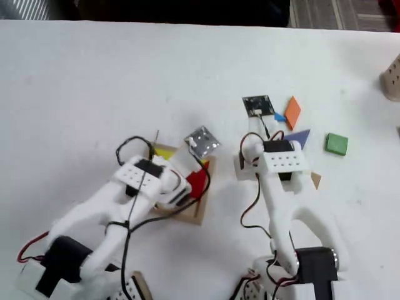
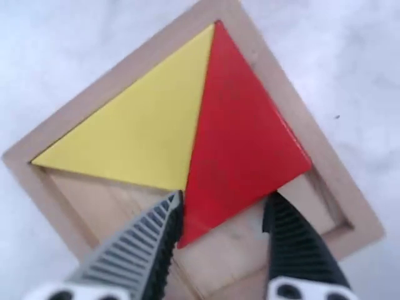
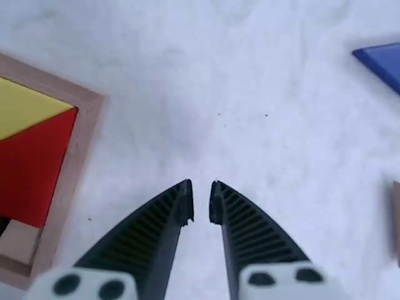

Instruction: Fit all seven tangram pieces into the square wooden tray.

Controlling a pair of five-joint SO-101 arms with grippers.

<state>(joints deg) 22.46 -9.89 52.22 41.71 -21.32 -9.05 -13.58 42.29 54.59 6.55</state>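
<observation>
The left claw [image 2: 225, 206] stands wide over the square wooden tray [image 2: 106, 92], with one tip at each side of a corner of the large red triangle piece [image 2: 240, 137]. This triangle lies in the tray, edge to edge with the large yellow triangle piece [image 2: 144, 131]. The right claw [image 3: 201, 200] is narrow, almost closed, and holds nothing. It is over the white table [image 3: 219, 75], between the tray and the dark blue triangle piece [image 3: 384, 62]. Beyond, an orange parallelogram piece [image 1: 292, 112] and a green square piece [image 1: 336, 144] lie on the table.
</observation>
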